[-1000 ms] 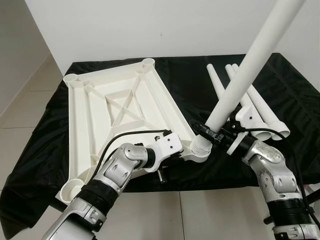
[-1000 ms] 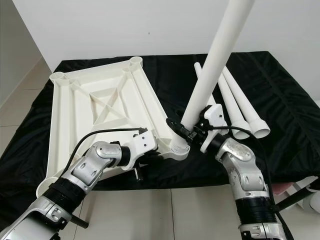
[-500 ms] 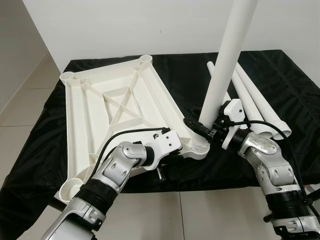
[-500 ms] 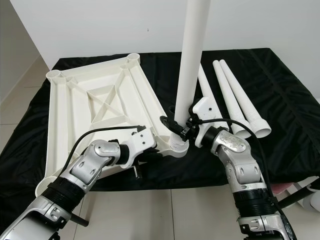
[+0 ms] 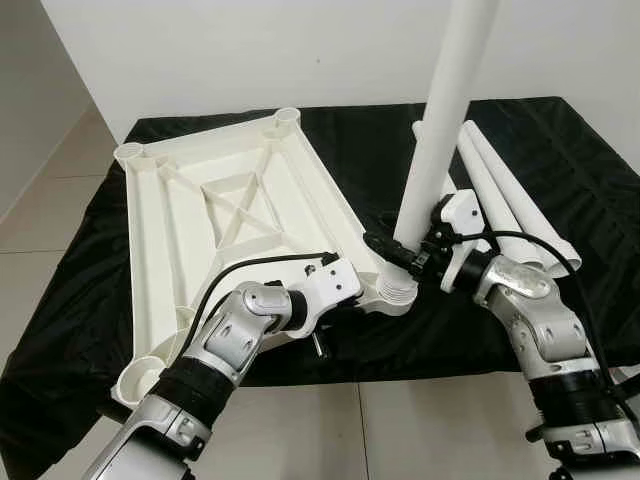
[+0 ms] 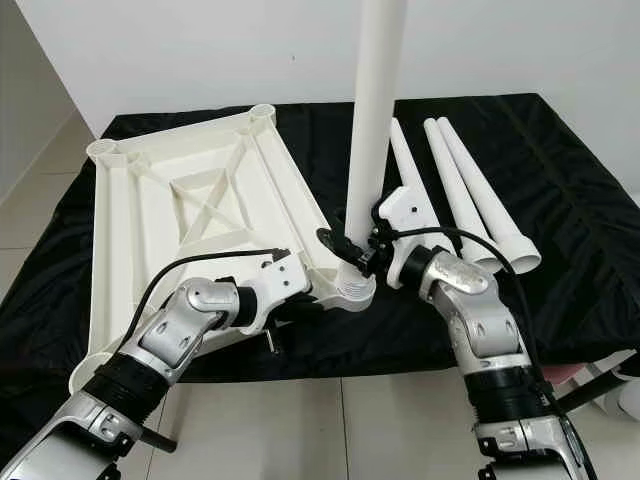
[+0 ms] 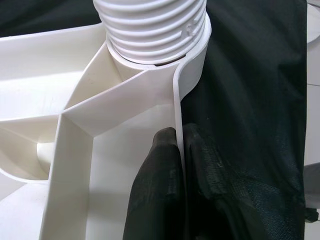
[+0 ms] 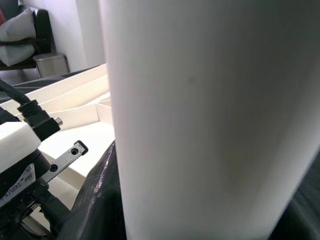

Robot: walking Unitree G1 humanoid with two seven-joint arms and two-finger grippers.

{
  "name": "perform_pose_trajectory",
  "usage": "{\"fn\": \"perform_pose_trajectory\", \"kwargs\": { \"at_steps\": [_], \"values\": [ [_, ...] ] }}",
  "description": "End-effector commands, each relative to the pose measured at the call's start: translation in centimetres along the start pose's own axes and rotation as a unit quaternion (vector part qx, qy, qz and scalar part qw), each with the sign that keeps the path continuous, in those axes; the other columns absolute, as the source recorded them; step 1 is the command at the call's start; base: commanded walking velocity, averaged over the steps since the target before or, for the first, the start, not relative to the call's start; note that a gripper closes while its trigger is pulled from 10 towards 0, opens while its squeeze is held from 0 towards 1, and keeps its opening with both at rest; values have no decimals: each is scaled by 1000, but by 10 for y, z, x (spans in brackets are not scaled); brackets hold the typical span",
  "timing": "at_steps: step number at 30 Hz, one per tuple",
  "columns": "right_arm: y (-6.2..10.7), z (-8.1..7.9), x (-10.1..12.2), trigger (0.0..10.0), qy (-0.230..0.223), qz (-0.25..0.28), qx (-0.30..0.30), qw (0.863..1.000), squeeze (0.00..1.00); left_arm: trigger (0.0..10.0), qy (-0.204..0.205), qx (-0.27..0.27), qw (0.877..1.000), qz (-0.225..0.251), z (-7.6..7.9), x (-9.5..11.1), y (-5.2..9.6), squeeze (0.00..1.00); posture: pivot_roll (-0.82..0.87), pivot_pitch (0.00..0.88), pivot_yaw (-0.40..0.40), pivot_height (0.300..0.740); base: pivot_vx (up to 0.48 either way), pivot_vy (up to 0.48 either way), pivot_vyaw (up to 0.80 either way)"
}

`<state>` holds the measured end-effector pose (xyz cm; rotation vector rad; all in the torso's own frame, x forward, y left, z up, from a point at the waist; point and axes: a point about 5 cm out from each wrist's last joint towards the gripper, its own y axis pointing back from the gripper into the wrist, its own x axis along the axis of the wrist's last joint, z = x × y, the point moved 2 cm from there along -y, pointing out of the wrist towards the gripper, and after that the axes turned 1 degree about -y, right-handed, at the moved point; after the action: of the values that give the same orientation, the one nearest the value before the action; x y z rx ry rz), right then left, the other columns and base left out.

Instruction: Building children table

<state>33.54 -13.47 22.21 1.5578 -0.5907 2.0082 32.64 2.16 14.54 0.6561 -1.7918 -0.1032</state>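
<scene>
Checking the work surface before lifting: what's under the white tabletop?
A black cloth lies under the upturned tabletop and the spare legs. Whatever the cloth covers is hidden.

My head stereo pair looks forward and down from above the near edge of the black cloth (image 5: 90, 330); both eyes share the upturned tabletop (image 5: 200, 200), the upright leg (image 5: 445, 110) and both arms, the right eye slightly offset. My left wrist camera looks along its fingers (image 7: 160, 180) very close to the tabletop rim, toward the threaded leg end (image 7: 150, 30) in the corner socket. My right wrist camera sits right against the leg (image 8: 200, 125), the tabletop behind it
</scene>
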Motion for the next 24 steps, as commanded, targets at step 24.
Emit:
{"fn": "perform_pose_trajectory", "kwargs": {
  "at_steps": [24],
  "values": [
    [0,-4,-31,10000,-1,-72,18,997,0,10000,-2,68,998,3,-12,1,5,0,-110,106,65,740,0,0,0]
  ]
}}
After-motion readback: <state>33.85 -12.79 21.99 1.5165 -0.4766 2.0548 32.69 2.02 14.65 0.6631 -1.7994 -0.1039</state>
